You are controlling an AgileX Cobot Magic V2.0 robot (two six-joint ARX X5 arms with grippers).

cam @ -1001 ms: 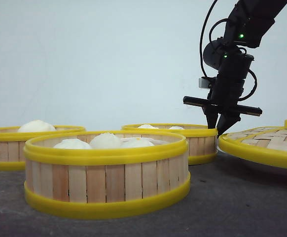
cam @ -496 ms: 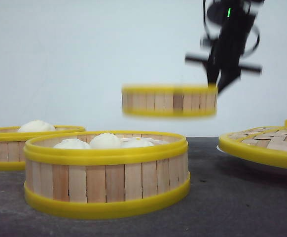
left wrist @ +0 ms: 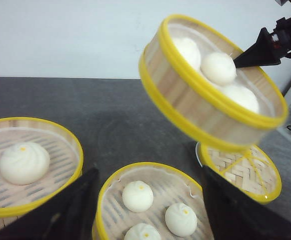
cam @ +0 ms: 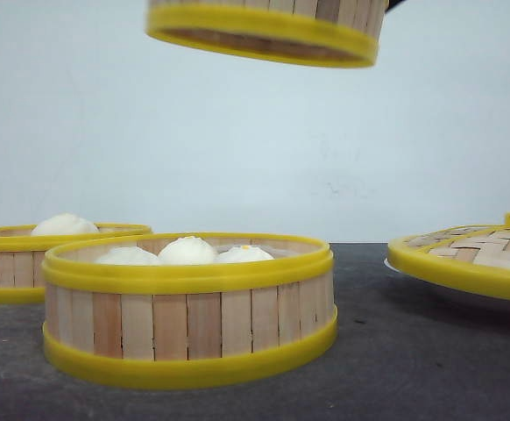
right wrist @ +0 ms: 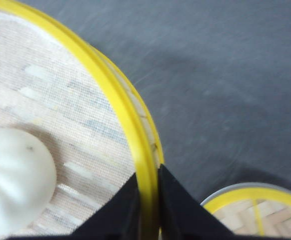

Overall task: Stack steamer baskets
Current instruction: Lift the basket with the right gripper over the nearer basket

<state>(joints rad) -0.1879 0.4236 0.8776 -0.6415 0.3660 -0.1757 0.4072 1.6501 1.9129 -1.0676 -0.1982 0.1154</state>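
One steamer basket (cam: pixel 264 26) with buns hangs high in the air, tilted; the left wrist view shows its slatted wall (left wrist: pixel 185 100). My right gripper (right wrist: pixel 148 172) is shut on its yellow rim (right wrist: pixel 110 95), one finger inside and one outside. A second steamer basket (cam: pixel 189 324) with three buns stands on the table near the front, under my open left gripper (left wrist: pixel 148 210), whose fingers straddle it without touching its rim (left wrist: pixel 105 190). A third steamer basket (cam: pixel 10 267), rim (left wrist: pixel 78 150), stands to the left and holds one bun.
A domed woven lid (cam: pixel 465 259) with a yellow rim and knob rests on a white plate at the right, also seen as the lid (left wrist: pixel 245 172) and the lid (right wrist: pixel 255 212). The table is dark grey; a white wall stands behind.
My right gripper has lifted the far basket off the table, up and toward the camera, to the top of the front view. The other two baskets and the lid have not moved.
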